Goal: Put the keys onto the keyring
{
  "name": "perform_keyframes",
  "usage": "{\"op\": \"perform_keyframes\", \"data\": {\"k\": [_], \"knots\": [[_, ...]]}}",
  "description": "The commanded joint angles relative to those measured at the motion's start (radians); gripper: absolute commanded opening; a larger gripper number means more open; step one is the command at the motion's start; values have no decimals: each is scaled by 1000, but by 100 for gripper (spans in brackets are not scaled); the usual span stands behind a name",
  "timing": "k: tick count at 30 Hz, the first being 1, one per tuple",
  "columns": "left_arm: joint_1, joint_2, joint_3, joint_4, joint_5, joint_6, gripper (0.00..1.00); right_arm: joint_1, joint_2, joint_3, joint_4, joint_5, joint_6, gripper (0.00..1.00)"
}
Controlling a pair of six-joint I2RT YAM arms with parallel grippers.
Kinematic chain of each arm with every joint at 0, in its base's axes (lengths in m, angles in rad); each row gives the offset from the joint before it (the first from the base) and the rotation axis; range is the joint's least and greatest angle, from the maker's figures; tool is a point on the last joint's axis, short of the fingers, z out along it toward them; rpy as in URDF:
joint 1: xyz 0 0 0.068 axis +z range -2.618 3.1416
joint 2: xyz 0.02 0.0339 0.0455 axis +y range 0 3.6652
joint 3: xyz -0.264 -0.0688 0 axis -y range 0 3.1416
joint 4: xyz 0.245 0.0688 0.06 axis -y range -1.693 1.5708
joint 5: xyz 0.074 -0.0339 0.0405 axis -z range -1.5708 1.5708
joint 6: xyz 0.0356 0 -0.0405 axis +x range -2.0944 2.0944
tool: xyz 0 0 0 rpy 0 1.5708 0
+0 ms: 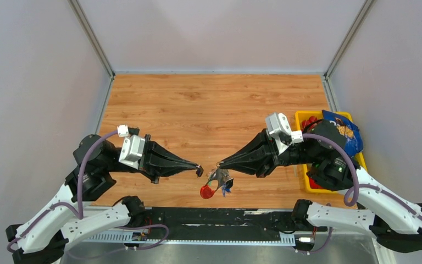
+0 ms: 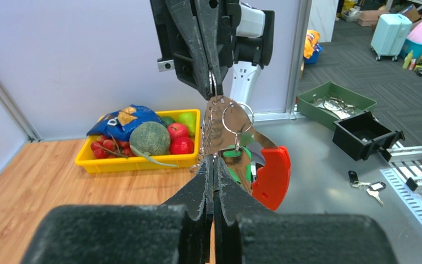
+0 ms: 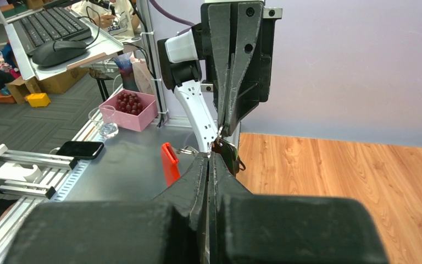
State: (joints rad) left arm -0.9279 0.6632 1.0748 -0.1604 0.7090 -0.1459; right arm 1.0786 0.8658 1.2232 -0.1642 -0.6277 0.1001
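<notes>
Nearest to the arms, a red tag (image 1: 206, 191) hangs low over the front edge of the wooden table (image 1: 209, 110). It is the bottom bit of the keyring (image 1: 218, 179), a little bunch with a bent silver strap (image 2: 217, 126), a thin metal ring (image 2: 236, 118) and small green and blue bits. The bunch is up in the air, between the two claws.

The job looks only partly done. The key (image 1: 199, 171), with its black head, is up off the table and just beside the bunch. I cannot see it hooked onto the thin ring, so I think that part is not done yet. The key has to slide onto the ring, and then both claws can let go.

The left claw (image 1: 198, 168) is squeezed tight together, and it looks like it pinches the small black key at its tip. The right claw (image 1: 220, 163) is squeezed tight too, and it pinches the top of the keyring, so the bunch dangles under it. The two tips are near each other but do not touch.

Farther back on the right sits a yellow tray (image 1: 309, 114) with fruit and a blue bag in it
</notes>
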Motion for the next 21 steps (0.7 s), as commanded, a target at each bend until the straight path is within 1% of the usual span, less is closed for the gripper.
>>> {"op": "perform_keyframes", "data": {"k": [1,9,10,21], "knots": [[-4,-18,27,13,21,28,0,-1,18,3,125,-10,79,0],[-3,-30,25,19,20,41,0,-2,42,-17,155,-28,151,0],[-4,-30,24,19,22,41,0,-2,47,-20,182,-30,159,0],[-4,-37,18,23,28,52,0,-2,102,-37,263,-89,235,0]]}}
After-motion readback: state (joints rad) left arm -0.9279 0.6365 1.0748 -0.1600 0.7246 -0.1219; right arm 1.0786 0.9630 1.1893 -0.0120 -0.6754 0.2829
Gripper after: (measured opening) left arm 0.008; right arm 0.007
